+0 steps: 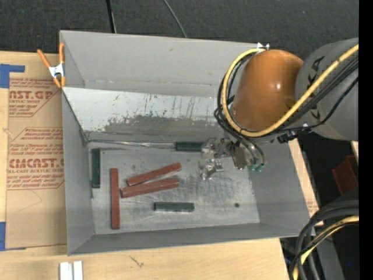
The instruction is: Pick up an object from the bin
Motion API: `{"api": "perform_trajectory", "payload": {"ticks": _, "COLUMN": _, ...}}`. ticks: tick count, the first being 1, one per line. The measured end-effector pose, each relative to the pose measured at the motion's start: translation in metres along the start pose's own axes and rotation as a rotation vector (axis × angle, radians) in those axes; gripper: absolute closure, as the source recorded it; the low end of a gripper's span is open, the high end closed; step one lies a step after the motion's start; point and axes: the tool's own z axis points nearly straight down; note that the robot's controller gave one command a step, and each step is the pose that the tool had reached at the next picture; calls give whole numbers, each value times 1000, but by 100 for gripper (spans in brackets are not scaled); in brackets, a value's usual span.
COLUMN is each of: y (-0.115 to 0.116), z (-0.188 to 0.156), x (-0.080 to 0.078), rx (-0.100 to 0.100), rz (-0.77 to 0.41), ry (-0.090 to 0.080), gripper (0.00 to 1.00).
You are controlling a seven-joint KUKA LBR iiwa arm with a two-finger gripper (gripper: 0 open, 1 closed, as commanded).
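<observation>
The arm [326, 92] comes in from the right, its rounded orange cover [265, 92] hanging over the right half of the grey bin [175, 54]. Below the cover the gripper [211, 163] is low over the bin floor, right of centre and toward the sloping back wall. Its metal parts crowd together at this angle, so I cannot tell whether it is wide or narrow, nor whether anything sits in it. The closest thing is a short dark green stick [187, 147] lying flat along the foot of the back wall, just to the gripper's left and a little further back. Near it too are two brown sticks side by side in the middle of the floor: the upper brown stick [154, 174] slants up to the right, its right end close to the gripper, and the lower brown stick [150, 186] lies just beneath it, nearly touching it. Toward the front wall another dark green stick [173, 206] lies flat by itself, apart from the brown pair. Well to the left, a third brown stick [115, 197] runs front to back, and beside it, nearer the left wall, lies a dark green bar [94, 168] pointing the same way.
</observation>
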Motion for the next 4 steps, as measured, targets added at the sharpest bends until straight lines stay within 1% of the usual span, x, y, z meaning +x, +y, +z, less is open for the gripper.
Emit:
{"api": "perform_trajectory", "payload": {"ticks": 1, "y": 9, "z": 69, "x": 1, "rx": -1, "rz": 47, "ry": 2, "gripper": 0}}
{"api": "perform_trajectory", "payload": {"ticks": 2, "y": 9, "z": 69, "x": 1, "rx": 0, "rz": 47, "ry": 2, "gripper": 0}}
{"api": "perform_trajectory", "payload": {"ticks": 3, "y": 23, "z": 138, "x": 8, "rx": 0, "rz": -76, "ry": 12, "gripper": 100}}
{"api": "perform_trajectory", "payload": {"ticks": 4, "y": 23, "z": 138, "x": 8, "rx": 0, "rz": -77, "ry": 11, "gripper": 100}}
